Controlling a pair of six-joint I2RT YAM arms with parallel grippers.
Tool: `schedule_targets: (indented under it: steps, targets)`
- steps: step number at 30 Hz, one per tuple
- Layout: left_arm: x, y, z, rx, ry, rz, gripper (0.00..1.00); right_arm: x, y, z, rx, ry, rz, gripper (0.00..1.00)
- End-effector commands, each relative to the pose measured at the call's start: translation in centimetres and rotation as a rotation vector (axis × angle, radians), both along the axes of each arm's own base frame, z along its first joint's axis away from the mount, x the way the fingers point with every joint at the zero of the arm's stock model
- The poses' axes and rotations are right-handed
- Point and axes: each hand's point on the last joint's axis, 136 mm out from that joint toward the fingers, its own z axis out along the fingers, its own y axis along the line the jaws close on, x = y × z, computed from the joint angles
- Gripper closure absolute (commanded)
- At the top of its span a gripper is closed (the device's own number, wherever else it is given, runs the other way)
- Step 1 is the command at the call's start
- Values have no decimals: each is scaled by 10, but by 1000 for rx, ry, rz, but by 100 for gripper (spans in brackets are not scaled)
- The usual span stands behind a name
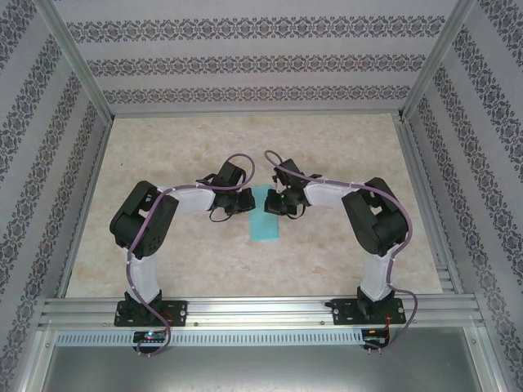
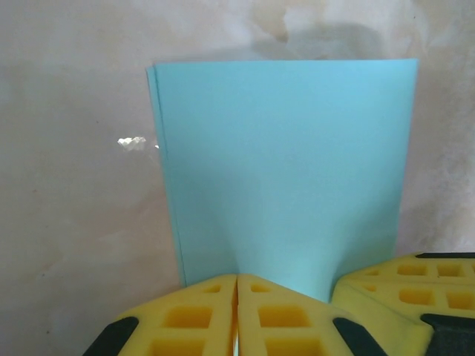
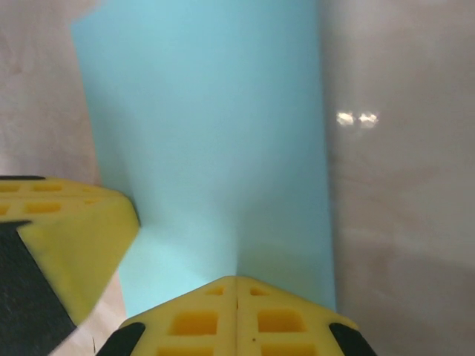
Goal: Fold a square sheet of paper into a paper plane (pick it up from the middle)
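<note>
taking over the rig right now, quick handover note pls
Left end effector: nearly shut, apparently pinching one end of the sheet of paper, which puckers at its tips.
Right end effector: shut, apparently pinching the same end, right beside the left one.
Sheet: lies on the table between the arms, a two-layer rectangle.
Done: the first fold in half.
Left: all nose and wing folds; no plane shape yet.

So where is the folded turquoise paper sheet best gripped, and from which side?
Probably at its far short end, from above. The folded turquoise paper sheet lies thin and flat on the beige table, so only an edge pinch can catch both layers. The left gripper is nearly shut and the right gripper shut on that end side by side, puckering it.
</note>
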Motion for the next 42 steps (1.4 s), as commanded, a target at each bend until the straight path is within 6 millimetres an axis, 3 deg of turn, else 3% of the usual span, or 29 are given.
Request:
schedule_targets:
  steps: [1, 4, 7, 11, 13, 19, 23, 28, 35, 39, 42]
  targets:
    - [-49, 44, -71, 242, 209, 29, 90, -19, -29, -14, -51, 58, -41, 94]
    - [-49, 45, -72, 243, 209, 24, 90, -23, -37, -12, -42, 47, -52, 94]
    - [-50, 43, -72, 236, 207, 13, 90, -16, -38, 6, -4, -2, -56, 94]
    - [-49, 43, -71, 235, 204, 10, 90, 4, -20, 46, 72, -107, -29, 93]
    - [-50, 43, -71, 234, 206, 10, 90, 12, -8, 55, 99, -131, -12, 93]
    - [-52, 43, -72, 232, 209, 7, 90, 25, 20, 42, 127, -106, 24, 94]
    - [-52, 43, -73, 233, 212, 4, 90, 29, 24, 30, 147, -91, 22, 95]
    - [-55, 45, -75, 241, 221, 3, 90, 23, 6, 2, 114, -47, -12, 97]
    - [-62, 51, -81, 268, 240, 0, 90, 7, -40, -30, 60, 2, -96, 98]
    - [-66, 57, -83, 287, 245, 1, 90, 4, -65, -30, 54, -6, -148, 99]
    - [-66, 57, -84, 288, 245, -4, 90, 13, -70, -12, 77, -49, -166, 99]
